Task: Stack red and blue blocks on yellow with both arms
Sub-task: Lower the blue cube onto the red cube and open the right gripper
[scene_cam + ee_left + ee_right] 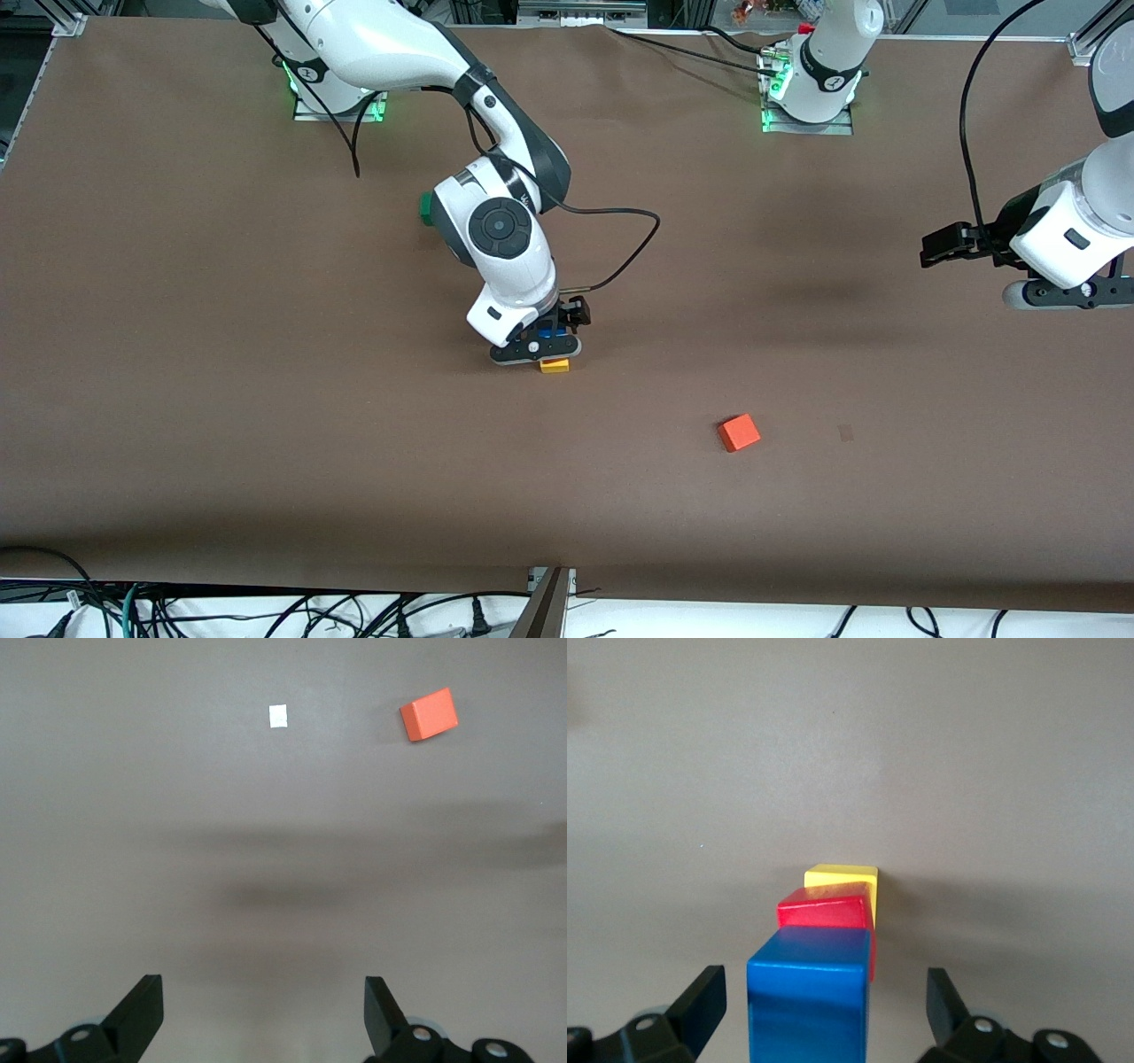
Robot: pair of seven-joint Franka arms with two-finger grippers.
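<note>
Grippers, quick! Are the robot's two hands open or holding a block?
Left gripper: open, empty, over bare table.
Right gripper: open around the blue block atop the stack, not gripping it.

Brown table (266,399) bears yellow cube (555,365) (stack base), orange cube (738,432)

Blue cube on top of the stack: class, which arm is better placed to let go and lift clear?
Right. The right gripper is open around the small blue cube, atop the red cube and yellow cube; the left gripper waits over bare table.
</note>
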